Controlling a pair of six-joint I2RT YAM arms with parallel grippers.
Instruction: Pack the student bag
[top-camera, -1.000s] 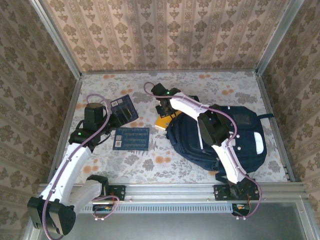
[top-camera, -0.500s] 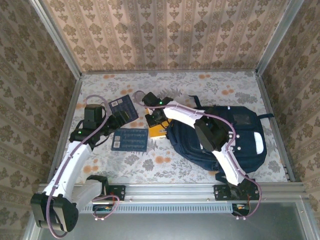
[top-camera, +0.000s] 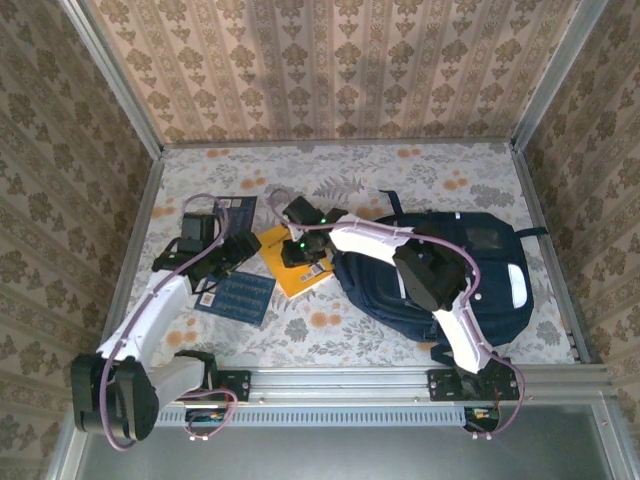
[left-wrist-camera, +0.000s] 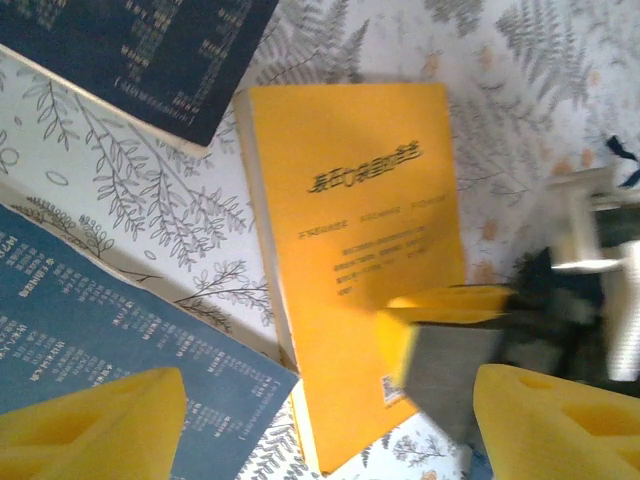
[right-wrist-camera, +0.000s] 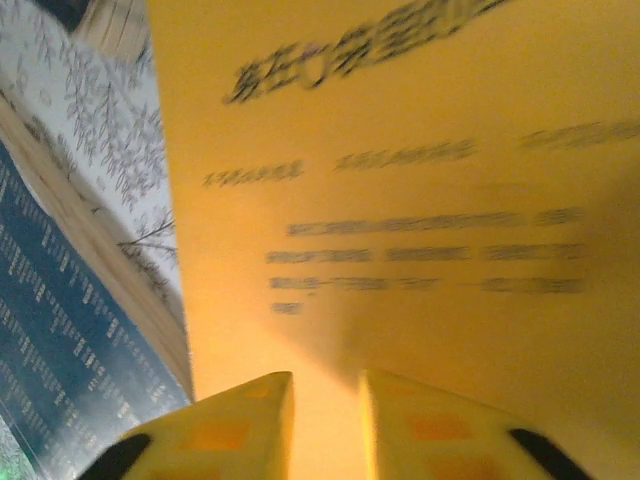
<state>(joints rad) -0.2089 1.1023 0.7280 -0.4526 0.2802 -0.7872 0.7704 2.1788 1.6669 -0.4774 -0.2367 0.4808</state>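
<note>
Clutter: yellow book (top-camera: 276, 262) beside student bag (top-camera: 495, 300) | left jaws spread | right jaws slightly parted

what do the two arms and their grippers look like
The left arm and right arm are both built from white tubular links joined by bulky black joints. A looping mauve cable trails along each arm. The left gripper and right gripper have chunky yellow wedge-shaped fingers.
</note>
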